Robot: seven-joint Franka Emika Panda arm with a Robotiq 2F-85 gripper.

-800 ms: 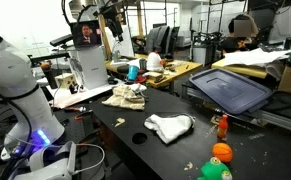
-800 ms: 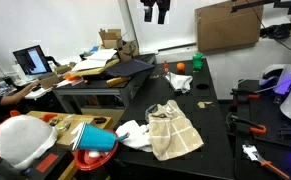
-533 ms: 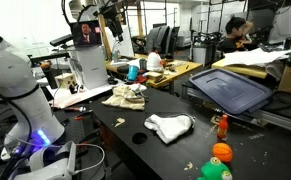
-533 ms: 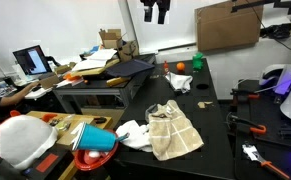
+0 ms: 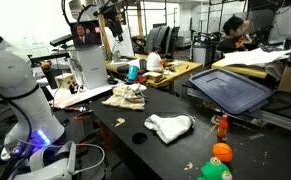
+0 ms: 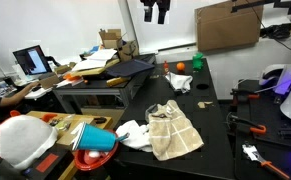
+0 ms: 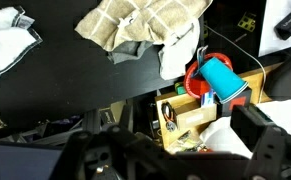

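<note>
Only the person at the far desks has shifted sideways since the earlier frame; arm and cloths lie as before.

High over the black tabletop hangs the gripper, well clear of everything.

Exterior views do not settle how its jaws stand. The wrist view does: fingers spread wide, nothing between them.

Below, the checked towel lies crumpled near the tabletop edge that meets the wooden bench, with a white cloth touching it on that side.

The wrist view looks straight down on a blue cup lying in a red dish just past that edge.

In an exterior view a second white cloth sits mid-table, apart from the towel, and an orange ball sits near the tabletop corner. The wrist view misses the ball.
</note>
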